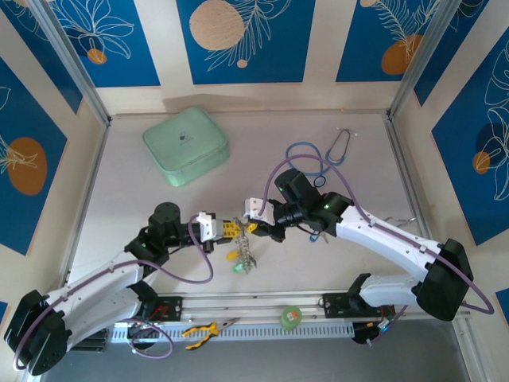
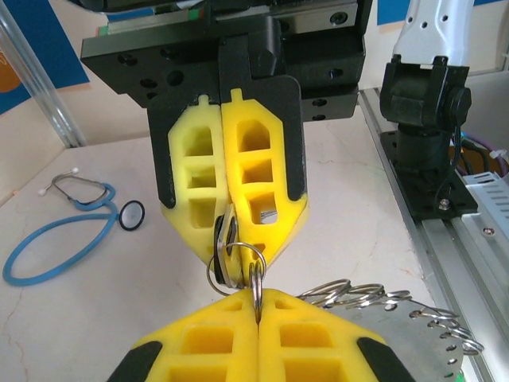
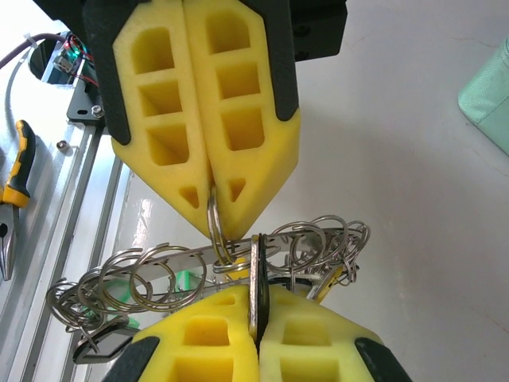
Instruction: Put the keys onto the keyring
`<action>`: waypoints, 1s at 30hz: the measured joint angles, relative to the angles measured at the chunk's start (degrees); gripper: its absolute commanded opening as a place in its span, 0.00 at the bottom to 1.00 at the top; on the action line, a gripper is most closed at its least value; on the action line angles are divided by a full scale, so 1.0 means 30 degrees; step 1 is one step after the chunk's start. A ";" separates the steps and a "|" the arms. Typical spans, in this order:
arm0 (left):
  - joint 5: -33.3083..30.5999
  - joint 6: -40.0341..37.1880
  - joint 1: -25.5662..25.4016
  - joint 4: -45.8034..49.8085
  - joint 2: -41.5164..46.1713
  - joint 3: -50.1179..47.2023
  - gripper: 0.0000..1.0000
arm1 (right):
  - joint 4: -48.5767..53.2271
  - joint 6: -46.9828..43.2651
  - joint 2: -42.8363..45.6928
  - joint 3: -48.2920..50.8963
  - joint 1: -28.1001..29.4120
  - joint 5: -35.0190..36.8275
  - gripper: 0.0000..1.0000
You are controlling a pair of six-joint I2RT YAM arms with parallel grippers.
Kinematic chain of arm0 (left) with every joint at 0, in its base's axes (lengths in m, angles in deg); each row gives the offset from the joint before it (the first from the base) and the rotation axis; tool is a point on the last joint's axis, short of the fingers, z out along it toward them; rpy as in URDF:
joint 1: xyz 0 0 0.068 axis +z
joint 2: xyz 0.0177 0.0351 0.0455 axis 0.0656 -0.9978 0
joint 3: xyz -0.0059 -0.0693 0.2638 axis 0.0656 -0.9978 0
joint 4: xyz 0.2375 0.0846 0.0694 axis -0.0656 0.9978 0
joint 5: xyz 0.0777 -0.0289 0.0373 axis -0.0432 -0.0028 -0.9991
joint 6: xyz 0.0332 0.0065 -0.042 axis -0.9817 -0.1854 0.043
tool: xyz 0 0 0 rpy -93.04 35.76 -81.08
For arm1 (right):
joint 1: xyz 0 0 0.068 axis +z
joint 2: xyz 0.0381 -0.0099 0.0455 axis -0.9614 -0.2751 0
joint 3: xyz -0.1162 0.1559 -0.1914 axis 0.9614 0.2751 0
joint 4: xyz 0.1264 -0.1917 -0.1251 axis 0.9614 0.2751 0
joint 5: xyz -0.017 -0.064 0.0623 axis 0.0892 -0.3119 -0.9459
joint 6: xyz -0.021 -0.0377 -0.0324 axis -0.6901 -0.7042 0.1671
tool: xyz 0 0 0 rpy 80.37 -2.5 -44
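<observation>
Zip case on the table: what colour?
The zip case is mint green; top external view shows it best.

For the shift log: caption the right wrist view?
Shut tip to tip, left pincer pinches a small ring and right pincer a key; keyring behind.

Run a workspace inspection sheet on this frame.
Surface: pale table, no spills seen.
Job's things: keyring beside the gripper tips; green tag dangling below.
Clutter: mint case, blue stethoscope, yellow pliers, tape roll.
Grippers: left gripper and right gripper tip to tip, left shut on a split ring, right on a key.
Cables: purple cable looped along each arm.
Surroundings: blue floral wall panels.
</observation>
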 measured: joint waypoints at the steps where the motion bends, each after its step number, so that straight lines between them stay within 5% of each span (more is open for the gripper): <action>1: 0.0000 -0.0007 0.0000 0.0109 -0.0051 0.0073 0.00 | 0.0058 -0.0007 0.0007 0.0000 0.0000 -0.0029 0.03; 30: -0.0495 -0.0153 0.0000 0.0313 -0.0138 0.0160 0.00 | 0.1341 -0.1071 -0.0284 -0.0707 0.0073 0.1304 0.01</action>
